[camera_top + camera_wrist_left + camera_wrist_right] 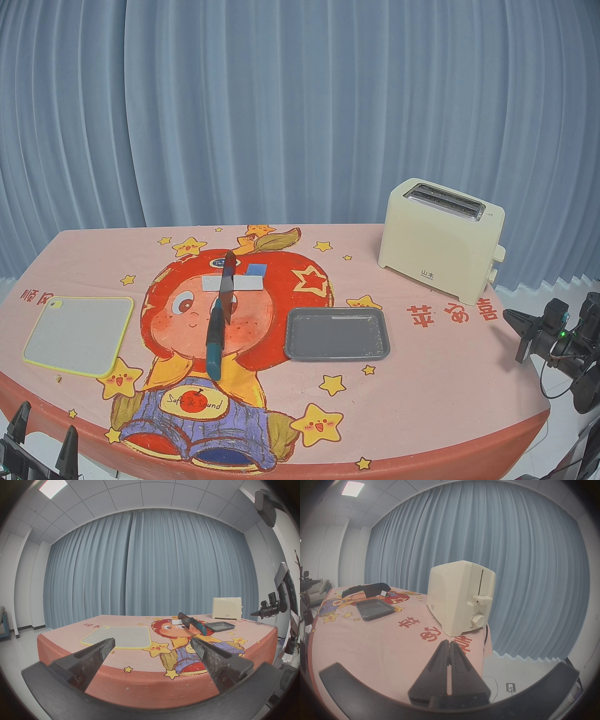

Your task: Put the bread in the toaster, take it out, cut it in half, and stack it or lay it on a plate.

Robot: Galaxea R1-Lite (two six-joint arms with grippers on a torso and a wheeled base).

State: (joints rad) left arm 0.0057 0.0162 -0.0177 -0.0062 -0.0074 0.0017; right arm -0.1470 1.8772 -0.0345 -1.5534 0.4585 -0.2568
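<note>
A cream toaster [440, 247] stands at the table's back right, with its lever [482, 598] and dial [478, 620] on the end facing my right gripper; the metal inside of its slots is visible. A grey tray-like plate [337, 334] lies mid-table. Left of it, a teal-handled knife [215, 325] rests with its blade propped on a small white block [240, 282]. A yellow-rimmed cutting board [80, 334] lies at the left. My left gripper [152, 644] hangs open off the table's front left corner. Off the right edge, my right gripper [449, 645] is shut and holds nothing.
The table wears a pink cartoon cloth [437, 375], with bare stretches in front of the plate and toaster. A blue curtain [300, 112] hangs close behind. The toaster's cord [486, 634] drops off the table's edge.
</note>
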